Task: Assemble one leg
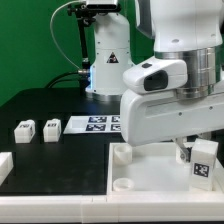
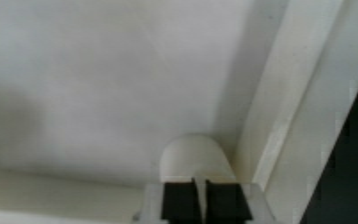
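My gripper point(image 1: 192, 150) is low over the white panel point(image 1: 150, 175) near its corner on the exterior view's right. It is nearly shut and empty beside a leg point(image 1: 203, 163), a small white block with a black-and-white tag facing the camera. In the wrist view the dark fingertips point(image 2: 178, 201) stand almost together, gripper point(image 2: 201, 202), and one of the panel's round white sockets shows beyond them, beside its raised edge. Two more legs point(image 1: 23, 129) point(image 1: 50, 128) lie on the black table at the exterior view's left.
The marker board point(image 1: 98, 123) lies behind the panel. The panel has round sockets point(image 1: 121, 153) point(image 1: 121, 185) at its corners on the exterior view's left. Another white part point(image 1: 5, 165) lies at the far left edge. My arm's base point(image 1: 108, 60) stands at the back.
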Action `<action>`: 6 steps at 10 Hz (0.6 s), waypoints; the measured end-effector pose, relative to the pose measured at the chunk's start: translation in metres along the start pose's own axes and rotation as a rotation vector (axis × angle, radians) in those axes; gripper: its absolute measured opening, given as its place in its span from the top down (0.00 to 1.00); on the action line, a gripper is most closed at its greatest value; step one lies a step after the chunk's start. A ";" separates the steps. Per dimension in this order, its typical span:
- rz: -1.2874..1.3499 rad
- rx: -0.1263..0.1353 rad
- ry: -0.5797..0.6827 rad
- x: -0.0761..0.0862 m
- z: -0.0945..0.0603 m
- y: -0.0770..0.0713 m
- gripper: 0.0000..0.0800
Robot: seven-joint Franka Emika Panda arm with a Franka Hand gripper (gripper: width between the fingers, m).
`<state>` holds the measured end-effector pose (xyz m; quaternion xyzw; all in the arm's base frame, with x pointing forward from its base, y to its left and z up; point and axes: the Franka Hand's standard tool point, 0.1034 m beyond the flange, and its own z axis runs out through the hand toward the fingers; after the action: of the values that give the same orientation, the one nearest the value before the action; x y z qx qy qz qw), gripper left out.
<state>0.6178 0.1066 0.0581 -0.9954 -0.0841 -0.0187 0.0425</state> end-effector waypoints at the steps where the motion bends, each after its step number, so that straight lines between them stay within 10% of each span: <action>1: 0.284 0.008 -0.001 -0.001 0.001 -0.005 0.98; 6: 0.270 0.014 -0.008 -0.002 -0.002 -0.006 1.00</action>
<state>0.6142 0.1123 0.0606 -0.9974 0.0503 -0.0082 0.0512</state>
